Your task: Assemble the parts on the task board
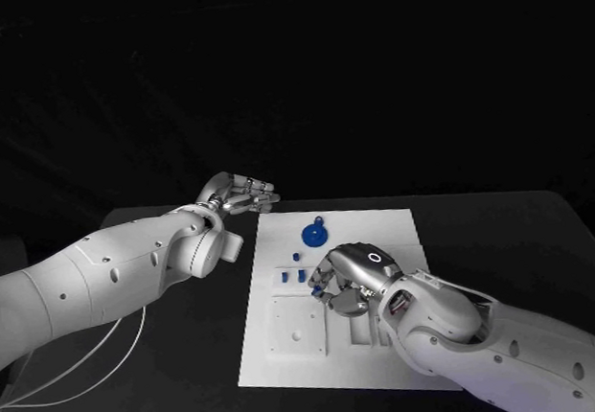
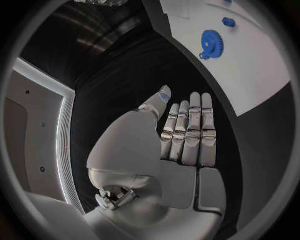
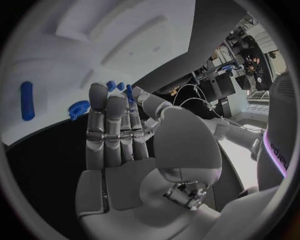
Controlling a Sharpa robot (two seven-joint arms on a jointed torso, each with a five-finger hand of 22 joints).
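White is the task board point(image 1: 336, 309), a flat plate that lies in the middle of the black tabletop point(image 1: 522, 236). On its far part I see a round blue gear point(image 1: 314, 233), lying flat. A little nearer to me, two small blue parts point(image 1: 291, 277) stand close together, and one more tiny blue piece point(image 1: 296, 256) is between them and the gear. The near part of the board has shallow recesses and cut-outs in the white surface.

My right hand point(image 1: 352, 277) is over the middle of the board, just beside the two small blue parts. In the right wrist view its fingers point(image 3: 106, 125) are stretched out straight and lie close side by side, with a small blue part held between their tips and the thumb; the other blue parts point(image 3: 119, 87) appear just beyond the fingertips, and I cannot tell if they touch. Another blue piece, long and thin point(image 3: 26, 100), lies on the board to one side there.

My left hand point(image 1: 239, 193) is off the board, over the tabletop near the board's far left corner. In the left wrist view its fingers point(image 2: 194, 130) are also straight and together, the thumb a little apart, and they hold nothing. The gear point(image 2: 212, 44) and a small blue part point(image 2: 229, 22) are seen on the board well beyond this hand.
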